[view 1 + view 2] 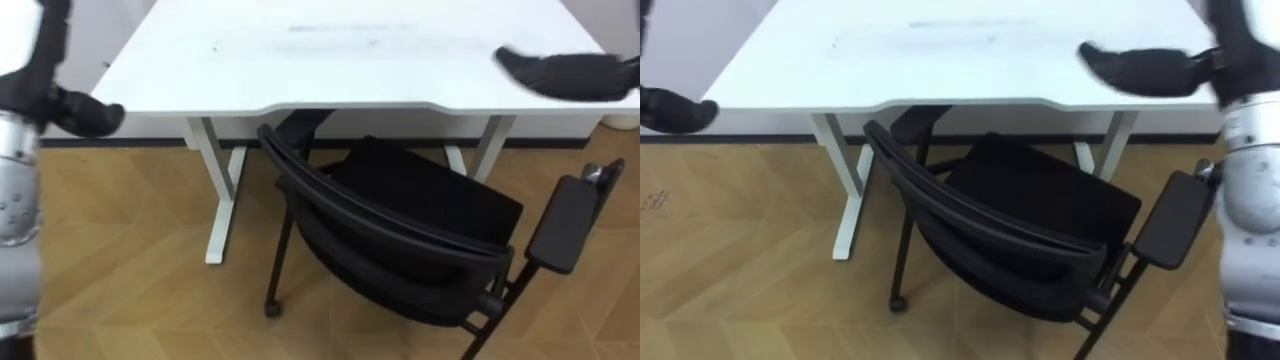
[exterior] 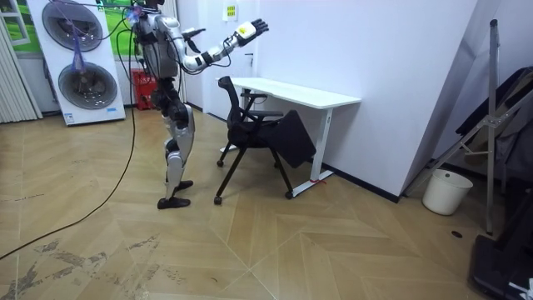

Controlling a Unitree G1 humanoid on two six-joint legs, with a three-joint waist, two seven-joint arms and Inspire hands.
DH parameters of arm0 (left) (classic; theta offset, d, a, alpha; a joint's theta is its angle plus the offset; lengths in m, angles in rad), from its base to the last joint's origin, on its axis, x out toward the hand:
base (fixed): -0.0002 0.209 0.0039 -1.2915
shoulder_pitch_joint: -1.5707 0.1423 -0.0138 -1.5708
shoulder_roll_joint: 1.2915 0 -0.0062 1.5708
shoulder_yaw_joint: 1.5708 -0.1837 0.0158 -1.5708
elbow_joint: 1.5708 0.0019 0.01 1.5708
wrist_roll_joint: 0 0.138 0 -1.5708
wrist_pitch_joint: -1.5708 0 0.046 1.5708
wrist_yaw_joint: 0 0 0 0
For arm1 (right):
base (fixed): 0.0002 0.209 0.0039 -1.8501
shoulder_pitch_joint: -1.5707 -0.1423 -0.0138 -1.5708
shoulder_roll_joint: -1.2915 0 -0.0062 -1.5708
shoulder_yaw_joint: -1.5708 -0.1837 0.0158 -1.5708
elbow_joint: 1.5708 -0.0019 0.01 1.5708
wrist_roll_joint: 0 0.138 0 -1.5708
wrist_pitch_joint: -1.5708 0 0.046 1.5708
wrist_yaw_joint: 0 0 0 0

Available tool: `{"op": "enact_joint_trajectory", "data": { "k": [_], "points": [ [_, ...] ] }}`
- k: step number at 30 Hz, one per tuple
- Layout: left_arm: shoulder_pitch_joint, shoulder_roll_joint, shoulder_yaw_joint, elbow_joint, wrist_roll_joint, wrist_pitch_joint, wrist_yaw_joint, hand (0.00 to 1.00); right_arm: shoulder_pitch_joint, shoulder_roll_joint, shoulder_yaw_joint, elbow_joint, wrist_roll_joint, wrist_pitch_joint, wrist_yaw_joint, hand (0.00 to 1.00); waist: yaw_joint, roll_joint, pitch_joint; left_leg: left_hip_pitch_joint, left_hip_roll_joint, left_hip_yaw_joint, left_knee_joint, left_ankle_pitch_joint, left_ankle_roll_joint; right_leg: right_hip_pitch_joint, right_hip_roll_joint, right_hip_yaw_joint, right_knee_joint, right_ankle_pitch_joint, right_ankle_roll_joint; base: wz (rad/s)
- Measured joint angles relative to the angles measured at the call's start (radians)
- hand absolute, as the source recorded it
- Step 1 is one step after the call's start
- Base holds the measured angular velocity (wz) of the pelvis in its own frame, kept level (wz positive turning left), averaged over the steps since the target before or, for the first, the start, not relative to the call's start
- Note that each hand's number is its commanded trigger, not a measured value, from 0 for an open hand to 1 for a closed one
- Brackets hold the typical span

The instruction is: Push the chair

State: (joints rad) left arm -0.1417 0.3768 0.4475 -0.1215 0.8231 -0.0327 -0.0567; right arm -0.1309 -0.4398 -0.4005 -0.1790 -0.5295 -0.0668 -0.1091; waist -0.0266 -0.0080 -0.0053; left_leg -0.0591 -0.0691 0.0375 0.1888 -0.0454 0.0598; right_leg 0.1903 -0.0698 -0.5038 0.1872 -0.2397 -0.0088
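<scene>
Black chair (image 1: 420, 200) before white desk (image 1: 300, 70)

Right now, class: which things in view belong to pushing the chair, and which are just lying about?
For the job: chair; desk it probably goes under; left hand; right hand.
Lying about: washers; bucket.

The robot stands upright with both arms raised in front of it. The right hand (image 1: 565, 75) reaches far forward on the right, palm down, fingers stretched out straight. The left hand (image 1: 88, 114) hangs nearer, at the left, above a steeply rising forearm.
</scene>
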Motion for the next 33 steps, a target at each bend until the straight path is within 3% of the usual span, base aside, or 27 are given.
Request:
{"op": "enact_joint_trajectory", "data": {
  "k": [2,5,8,13,15,17,18,20,22,23,24,25,26,29,33],
  "points": [
    [0.029,0.006,0.065,-0.006,-0.006,-0.008,0.078,0.0,0.024,-0.039,-0.054,0.0,0.041,-0.009,-0.079,0.0,0.0,0.0,-0.0005,0.0,-0.002,0.002,0.001,-0.006,0.006,-0.001,0.0,0.039,-0.001,0.005,0.008,0.0],
    [0.105,0.008,0.133,-0.026,-0.006,-0.014,0.147,0.0,0.078,-0.043,-0.142,-0.001,0.115,-0.026,-0.174,0.0,-0.002,-0.002,-0.0021,0.0,-0.008,0.007,0.013,-0.021,0.015,-0.001,-0.002,0.09,-0.001,0.004,0.014,-0.03],
    [0.199,0.007,0.173,-0.021,-0.044,-0.014,0.224,0.0,0.138,-0.041,-0.182,0.002,0.16,-0.026,-0.27,0.0,-0.004,0.005,-0.0058,0.003,-0.011,0.017,0.018,-0.03,0.023,0.0,-0.007,0.102,0.0,0.007,0.021,-0.09],
    [0.319,-0.006,0.182,0.037,-0.153,-0.013,0.348,0.0,0.284,-0.032,-0.214,0.027,0.222,-0.027,-0.399,0.0,-0.005,0.022,-0.0042,0.003,-0.014,0.032,0.02,-0.043,0.037,0.0,-0.015,0.122,-0.001,0.012,0.031,-0.1],
    [0.348,-0.029,0.179,0.065,-0.201,-0.006,0.38,0.0,0.323,-0.005,-0.212,0.04,0.258,-0.016,-0.446,0.0,-0.003,0.027,-0.0047,0.008,-0.014,0.041,0.02,-0.049,0.04,-0.002,-0.016,0.14,-0.001,0.012,0.035,-0.19],
    [0.391,-0.07,0.169,0.12,-0.271,0.002,0.419,0.0,0.384,0.066,-0.206,0.077,0.309,-0.016,-0.498,0.0,0.005,0.026,-0.002,0.02,-0.014,0.043,0.018,-0.055,0.037,-0.001,-0.015,0.171,-0.001,0.013,0.037,-0.18],
    [0.4,-0.081,0.166,0.138,-0.287,0.005,0.425,0.0,0.4,0.082,-0.203,0.094,0.33,-0.015,-0.514,0.0,0.005,0.026,-0.0021,0.02,-0.014,0.044,0.018,-0.056,0.037,-0.001,-0.015,0.182,-0.001,0.013,0.037,-0.08],
    [0.43,-0.122,0.13,0.231,-0.382,0.023,0.45,0.0,0.464,0.143,-0.173,0.191,0.43,0.006,-0.563,0.0,0.004,0.024,0.0009,0.019,-0.015,0.044,0.02,-0.058,0.041,-0.003,-0.013,0.208,0.001,0.013,0.038,0.0],
    [0.442,-0.165,0.109,0.316,-0.458,0.037,0.47,0.0,0.493,0.186,-0.137,0.313,0.53,0.017,-0.572,0.0,0.007,0.033,-0.0002,0.017,-0.015,0.043,0.024,-0.059,0.042,-0.008,-0.009,0.234,0.001,0.013,0.038,-0.08],
    [0.443,-0.184,0.084,0.388,-0.486,0.047,0.48,0.0,0.501,0.211,-0.117,0.398,0.584,0.042,-0.568,0.0,0.008,0.039,-0.0007,0.012,-0.015,0.042,0.029,-0.059,0.042,-0.012,-0.008,0.244,0.002,0.013,0.038,-0.08],
    [0.445,-0.194,0.072,0.425,-0.501,0.052,0.48,0.0,0.505,0.222,-0.108,0.437,0.612,0.051,-0.566,0.0,0.009,0.026,0.0021,0.008,-0.015,0.042,0.032,-0.059,0.042,-0.016,-0.007,0.248,0.001,0.013,0.038,-0.09],
    [0.452,-0.209,0.044,0.498,-0.542,0.057,0.482,0.0,0.508,0.242,-0.091,0.51,0.676,0.067,-0.558,0.0,0.005,0.028,0.0028,0.007,-0.016,0.041,0.032,-0.058,0.042,-0.018,-0.007,0.249,-0.001,0.013,0.038,-0.08],
    [0.464,-0.213,0.004,0.561,-0.582,0.066,0.48,0.0,0.508,0.267,-0.087,0.579,0.75,0.074,-0.543,0.0,0.004,0.03,0.0026,0.007,-0.016,0.039,0.033,-0.058,0.042,-0.017,-0.006,0.248,-0.001,0.013,0.038,-0.08],
    [0.469,-0.216,-0.061,0.719,-0.65,0.07,0.461,0.0,0.497,0.282,-0.055,0.804,0.876,0.076,-0.491,0.0,-0.003,0.023,0.001,0.005,-0.019,0.042,0.034,-0.054,0.037,-0.016,-0.011,0.252,-0.019,0.0,0.04,-0.02],
    [0.475,-0.228,-0.069,0.879,-0.734,0.07,0.407,0.0,0.482,0.284,-0.052,1.041,1.0,0.08,-0.413,0.0,-0.01,0.023,0.002,0.008,-0.023,0.048,0.031,-0.056,0.039,-0.015,-0.014,0.256,-0.019,-0.004,0.043,-0.02]
  ]
}}
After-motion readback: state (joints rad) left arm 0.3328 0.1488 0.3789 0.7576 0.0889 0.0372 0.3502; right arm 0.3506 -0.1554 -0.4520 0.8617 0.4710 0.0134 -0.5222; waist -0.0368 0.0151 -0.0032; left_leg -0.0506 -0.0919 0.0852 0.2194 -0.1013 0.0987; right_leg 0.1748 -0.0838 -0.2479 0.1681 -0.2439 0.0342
